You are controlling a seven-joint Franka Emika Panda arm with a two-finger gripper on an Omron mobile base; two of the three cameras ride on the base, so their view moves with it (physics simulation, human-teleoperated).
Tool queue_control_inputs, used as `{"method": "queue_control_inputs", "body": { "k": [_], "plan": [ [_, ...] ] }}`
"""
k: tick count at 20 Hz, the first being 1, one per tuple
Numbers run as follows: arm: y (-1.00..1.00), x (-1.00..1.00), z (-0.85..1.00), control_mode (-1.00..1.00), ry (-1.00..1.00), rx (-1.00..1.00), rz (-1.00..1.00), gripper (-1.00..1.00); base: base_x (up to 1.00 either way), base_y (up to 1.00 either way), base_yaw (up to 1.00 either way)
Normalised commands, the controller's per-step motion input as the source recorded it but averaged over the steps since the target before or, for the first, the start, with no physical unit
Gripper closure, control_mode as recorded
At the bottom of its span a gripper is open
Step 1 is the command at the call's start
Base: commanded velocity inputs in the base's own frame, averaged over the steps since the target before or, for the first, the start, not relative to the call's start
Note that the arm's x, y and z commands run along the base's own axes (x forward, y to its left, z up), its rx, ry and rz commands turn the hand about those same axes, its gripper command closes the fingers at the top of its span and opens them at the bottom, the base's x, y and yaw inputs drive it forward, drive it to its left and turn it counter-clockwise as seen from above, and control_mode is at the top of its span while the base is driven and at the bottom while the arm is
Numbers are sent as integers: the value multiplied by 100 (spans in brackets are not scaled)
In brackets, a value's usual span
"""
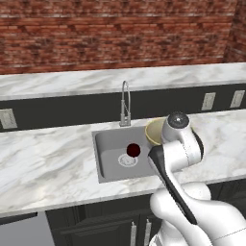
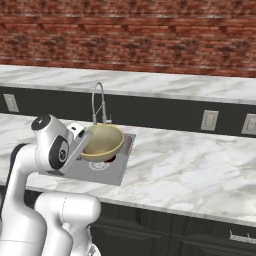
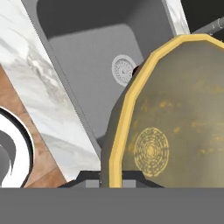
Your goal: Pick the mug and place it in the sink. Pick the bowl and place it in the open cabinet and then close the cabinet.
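So the gripper (image 3: 111,181) is clamped on the rim of the bowl (image 2: 102,141), holding it up over the sink (image 1: 108,144). The mug (image 1: 133,151) sits down in the basin below the bowl, right by the drain (image 1: 127,160). Faucet (image 1: 125,103) stands just beyond the gripper

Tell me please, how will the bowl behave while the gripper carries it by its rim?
The bowl looks rigid, so it should keep its shape. Held only at the rim by the gripper, the wide body hangs to one side and may swing or slip. If it drops, it probably lands in the sink, near the mug.
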Motion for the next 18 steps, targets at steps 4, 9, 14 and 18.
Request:
{"method": "queue_control_inputs", "body": {
  "k": [4,9,14,18],
  "plan": [
    [0,0,0,100,0,0,0,100,-1,4,-24],
    [0,0,0,100,0,0,0,100,-5,44,-58],
    [0,0,0,100,0,0,0,100,2,20,-59],
    [0,0,0,100,0,0,0,100,12,10,-64]
  ]
}}
